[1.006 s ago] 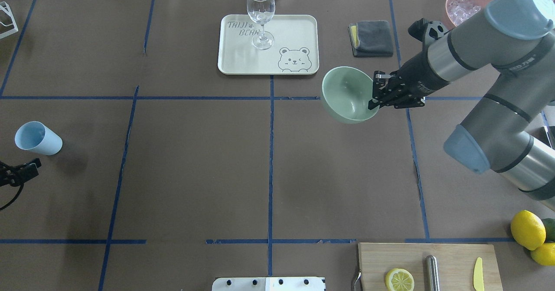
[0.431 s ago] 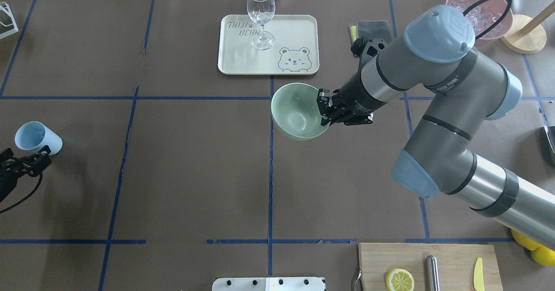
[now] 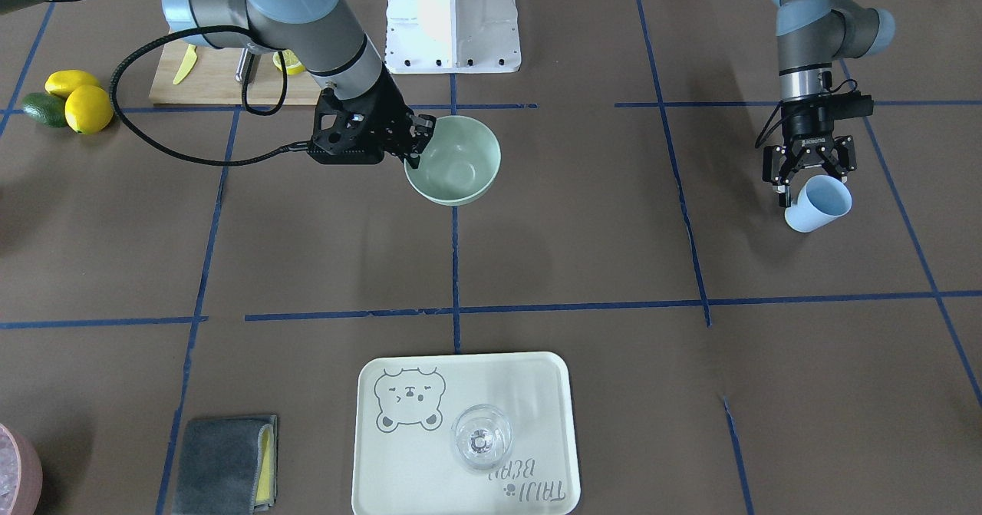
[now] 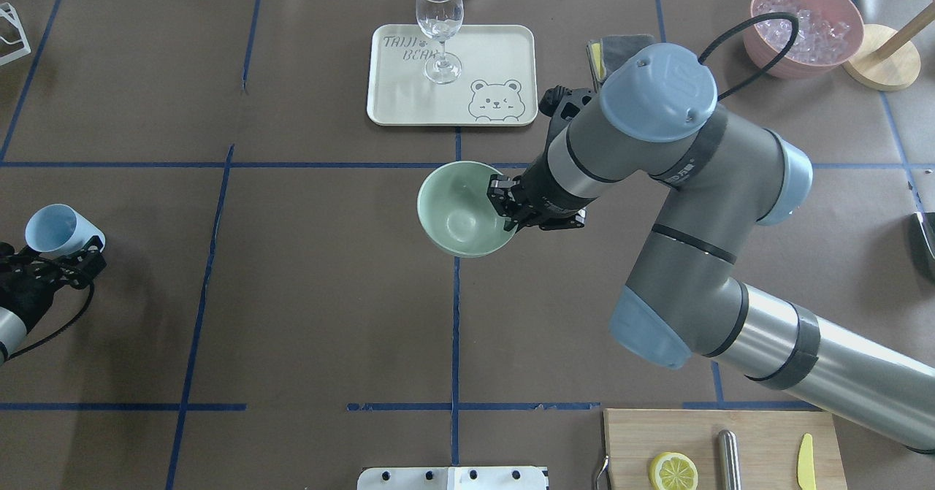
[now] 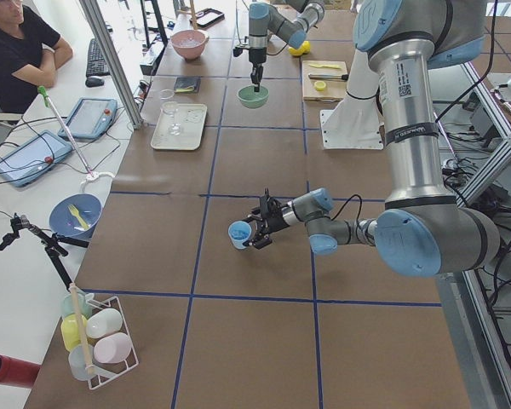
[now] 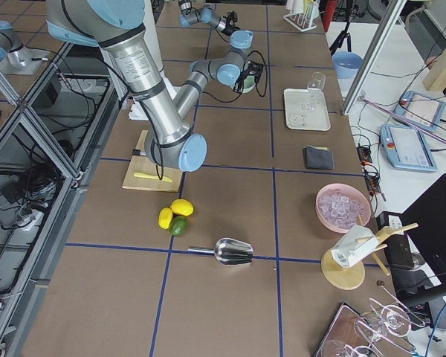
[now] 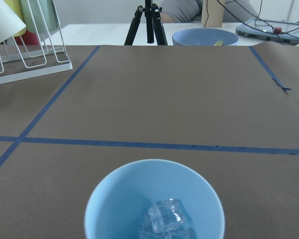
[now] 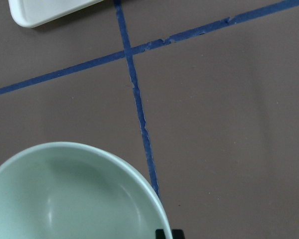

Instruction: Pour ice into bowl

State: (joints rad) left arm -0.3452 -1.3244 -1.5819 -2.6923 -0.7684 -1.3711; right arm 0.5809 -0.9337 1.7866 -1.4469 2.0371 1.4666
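Brown taped table (image 4: 307, 307): bowl (image 4: 460, 209) held at centre, ice (image 7: 167, 219) far left

The right gripper (image 4: 505, 203) is clamped on the bowl's rim, keeping it mouth-up over the middle line, probably so the left arm can reach it. The ice lies in the blue cup (image 4: 62, 231) near the left edge, and the left gripper (image 4: 77, 258) is spread at the cup, not yet closed

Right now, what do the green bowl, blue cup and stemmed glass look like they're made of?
Bowl: probably matte plastic or melamine; opaque pale green, soft dull sheen, though glazed ceramic isn't excluded.
Cup: likely thin plastic; opaque light blue, smooth satin wall.
Stemmed glass: apparently clear glass; tray shows through it, bright highlights; clear plastic possible.
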